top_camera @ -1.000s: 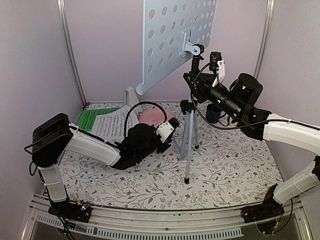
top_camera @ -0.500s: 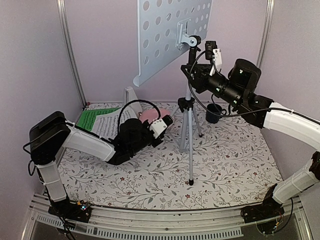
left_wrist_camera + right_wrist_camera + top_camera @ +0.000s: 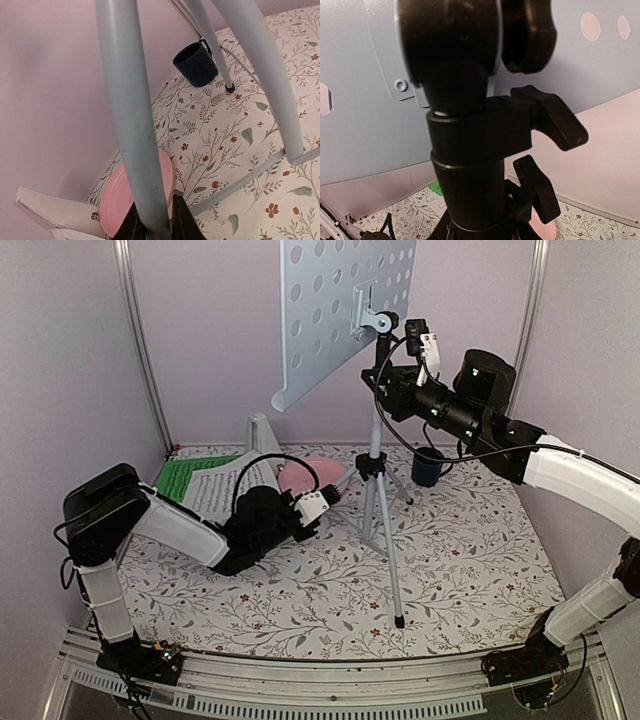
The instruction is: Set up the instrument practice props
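The music stand has a pale perforated desk high at the back, on a black pole above a silver tripod. My right gripper is shut on the black pole just under the desk; its fingers barely show at the frame's bottom edge. My left gripper is shut on a tripod leg, which passes between its dark fingers. A white sheet and a green sheet lie at the back left. The white metronome stands behind them.
A pink plate lies beside the left gripper, in front of the metronome. A dark blue mug stands at the back right, behind the tripod. Pink walls close in the floral table on three sides.
The stand has swung more upright and risen; its near foot slid toward the front right. My right gripper moved up with the pole. My left gripper shifted slightly left, still on the leg.
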Robot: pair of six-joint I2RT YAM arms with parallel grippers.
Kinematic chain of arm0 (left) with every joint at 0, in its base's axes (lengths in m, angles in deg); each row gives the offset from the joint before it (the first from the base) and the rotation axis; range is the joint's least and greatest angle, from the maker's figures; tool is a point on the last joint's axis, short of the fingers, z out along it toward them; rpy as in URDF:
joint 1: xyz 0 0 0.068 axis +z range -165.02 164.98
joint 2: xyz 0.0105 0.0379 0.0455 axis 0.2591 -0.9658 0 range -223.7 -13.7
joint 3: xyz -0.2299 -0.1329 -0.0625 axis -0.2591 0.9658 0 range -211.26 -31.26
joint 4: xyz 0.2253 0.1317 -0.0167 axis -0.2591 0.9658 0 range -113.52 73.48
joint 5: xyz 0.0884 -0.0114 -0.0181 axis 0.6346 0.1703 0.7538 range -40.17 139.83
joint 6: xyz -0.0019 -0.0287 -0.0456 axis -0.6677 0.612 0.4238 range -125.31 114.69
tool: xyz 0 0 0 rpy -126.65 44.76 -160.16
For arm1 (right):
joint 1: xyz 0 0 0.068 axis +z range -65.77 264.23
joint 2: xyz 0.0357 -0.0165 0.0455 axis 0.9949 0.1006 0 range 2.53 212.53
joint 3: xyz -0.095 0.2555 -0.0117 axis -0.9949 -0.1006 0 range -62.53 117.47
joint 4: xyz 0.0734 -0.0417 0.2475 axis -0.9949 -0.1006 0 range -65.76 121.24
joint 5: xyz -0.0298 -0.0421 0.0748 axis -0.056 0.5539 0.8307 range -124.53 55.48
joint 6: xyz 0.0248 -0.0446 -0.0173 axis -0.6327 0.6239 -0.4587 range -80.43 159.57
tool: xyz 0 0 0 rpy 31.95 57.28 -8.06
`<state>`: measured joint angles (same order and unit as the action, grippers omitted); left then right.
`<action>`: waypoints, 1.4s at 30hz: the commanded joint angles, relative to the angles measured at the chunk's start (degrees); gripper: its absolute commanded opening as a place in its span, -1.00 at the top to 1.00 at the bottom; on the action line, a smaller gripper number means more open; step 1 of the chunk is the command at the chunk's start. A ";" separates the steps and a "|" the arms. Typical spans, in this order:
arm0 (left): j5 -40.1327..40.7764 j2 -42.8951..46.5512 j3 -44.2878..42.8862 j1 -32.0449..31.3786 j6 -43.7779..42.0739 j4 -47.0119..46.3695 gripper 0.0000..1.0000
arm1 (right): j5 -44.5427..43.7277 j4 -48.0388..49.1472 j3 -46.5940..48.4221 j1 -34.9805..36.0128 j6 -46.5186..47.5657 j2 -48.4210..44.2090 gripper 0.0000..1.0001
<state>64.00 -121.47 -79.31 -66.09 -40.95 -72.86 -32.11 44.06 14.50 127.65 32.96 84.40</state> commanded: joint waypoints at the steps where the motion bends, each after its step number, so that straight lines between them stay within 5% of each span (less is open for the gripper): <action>1: 3.09 -4.07 3.29 0.88 -10.81 10.68 0.99 | -0.32 22.48 10.68 -1.26 -1.07 -3.51 1.00; 26: 6.25 -10.14 -2.45 -1.91 -8.32 16.17 0.80 | 7.58 24.94 4.46 -2.12 -1.66 2.57 0.97; 42: 7.51 -11.62 -4.83 -4.30 -9.38 15.67 0.69 | 7.70 26.13 1.26 -2.20 -4.22 2.72 -0.22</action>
<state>73.73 -128.16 -85.67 -67.25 -42.35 -73.08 -25.64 53.54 14.17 124.72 29.51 89.97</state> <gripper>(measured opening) 0.158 0.566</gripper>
